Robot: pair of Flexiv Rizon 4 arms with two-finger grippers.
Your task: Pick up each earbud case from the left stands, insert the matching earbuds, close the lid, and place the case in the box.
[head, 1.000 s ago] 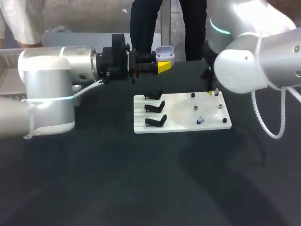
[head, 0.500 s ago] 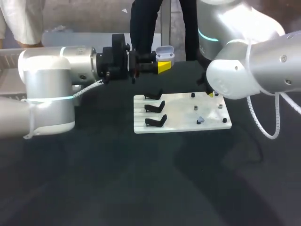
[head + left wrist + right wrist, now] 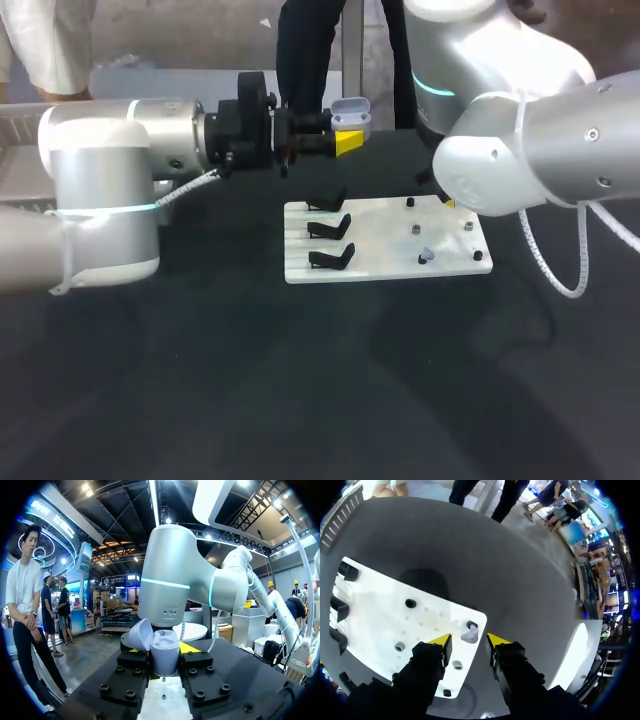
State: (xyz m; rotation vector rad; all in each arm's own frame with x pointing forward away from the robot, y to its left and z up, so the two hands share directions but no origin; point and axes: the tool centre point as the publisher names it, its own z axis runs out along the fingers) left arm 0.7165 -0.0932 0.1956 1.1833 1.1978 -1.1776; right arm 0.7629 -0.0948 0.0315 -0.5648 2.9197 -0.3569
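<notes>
Right wrist view: the right tool (image 3: 468,641) stands open and holds nothing. A small grey earbud (image 3: 469,635) sits just ahead of the gap between its tips, at a corner of the white board (image 3: 380,612) on the counter (image 3: 520,580). I judge the earbud light, hard and slippery, so pinch its body gently and squarely. In the left wrist view, the left tool (image 3: 164,666) clamps the earbud case (image 3: 165,649) low on its smooth shell, with the lid (image 3: 141,634) open.

earbud case (image 3: 350,108): pale grey, lid flipped open, upright, held off the table in the left gripper (image 3: 345,130)
stands (image 3: 330,228): three, black, lined down the white board's (image 3: 380,268) left side
earbuds: one (image 3: 469,636) at the board's far right corner, another (image 3: 426,254) near its front
</notes>
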